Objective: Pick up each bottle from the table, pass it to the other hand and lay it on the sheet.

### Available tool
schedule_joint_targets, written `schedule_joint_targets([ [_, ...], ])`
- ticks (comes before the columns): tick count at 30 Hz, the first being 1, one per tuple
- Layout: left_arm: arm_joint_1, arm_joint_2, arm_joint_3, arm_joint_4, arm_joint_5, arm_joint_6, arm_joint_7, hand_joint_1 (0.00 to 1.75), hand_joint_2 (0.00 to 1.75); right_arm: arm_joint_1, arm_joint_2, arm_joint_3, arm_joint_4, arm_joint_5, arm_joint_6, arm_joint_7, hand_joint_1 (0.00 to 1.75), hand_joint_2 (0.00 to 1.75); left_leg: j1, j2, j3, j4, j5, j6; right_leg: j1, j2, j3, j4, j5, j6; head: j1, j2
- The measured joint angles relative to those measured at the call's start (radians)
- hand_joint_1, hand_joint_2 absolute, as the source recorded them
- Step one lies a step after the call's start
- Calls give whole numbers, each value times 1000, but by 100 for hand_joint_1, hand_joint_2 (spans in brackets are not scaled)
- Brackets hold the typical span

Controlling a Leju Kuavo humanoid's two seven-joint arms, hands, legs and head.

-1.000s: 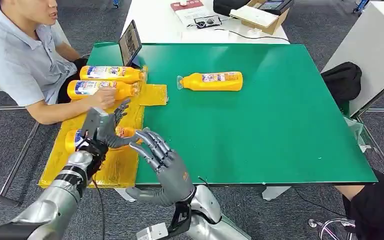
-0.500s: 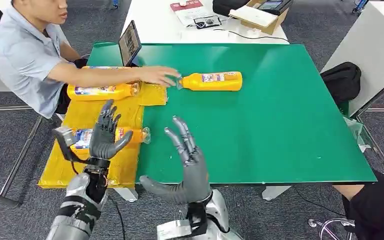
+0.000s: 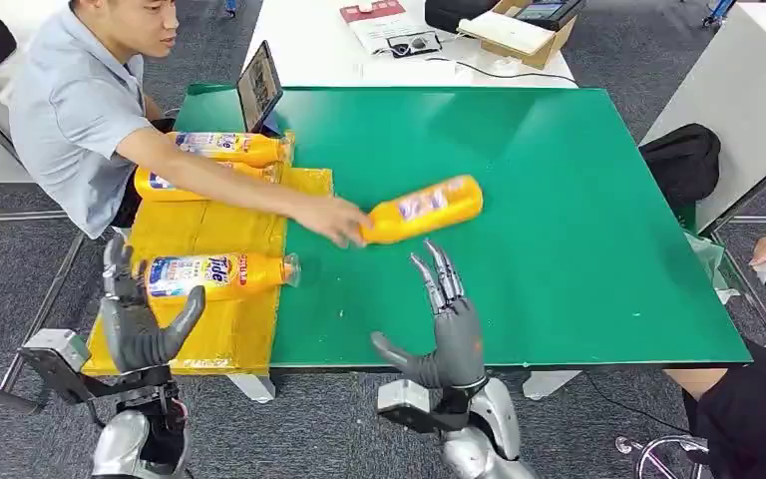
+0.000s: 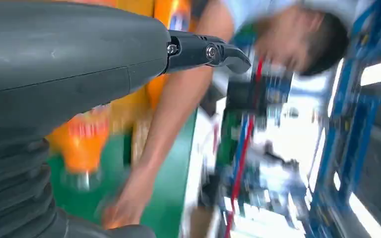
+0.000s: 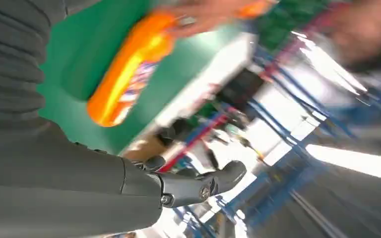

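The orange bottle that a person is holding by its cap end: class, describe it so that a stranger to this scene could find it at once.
Start at the green table. Three orange bottles lie on the yellow sheet at its left edge. The bottle on the bare green lies near the middle, just beyond the right robot hand. It alone is off the sheet, lies slanted, and has a person's hand on its cap end.

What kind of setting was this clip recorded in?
Probably an office or robotics lab used for data collection: a green-topped table on grey carpet, a person seated beside it resetting an orange bottle, and a white desk with a cardboard box behind.
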Motion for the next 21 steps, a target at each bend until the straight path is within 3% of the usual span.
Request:
schedule_joint_targets([
  [6, 27, 0, -19, -35, -148, 146, 13, 0, 175, -73, -59, -84, 144, 117, 88, 76, 0, 175, -1, 0, 0, 0, 0, 0, -1, 0, 0, 0, 0, 0, 0, 0],
  [21, 7, -1, -56, -32, -187, 178, 34, 0, 175, -206, -90, -94, 372, 191, 165, 148, 0, 175, -1, 0, 0, 0, 0, 0, -1, 0, 0, 0, 0, 0, 0, 0],
])
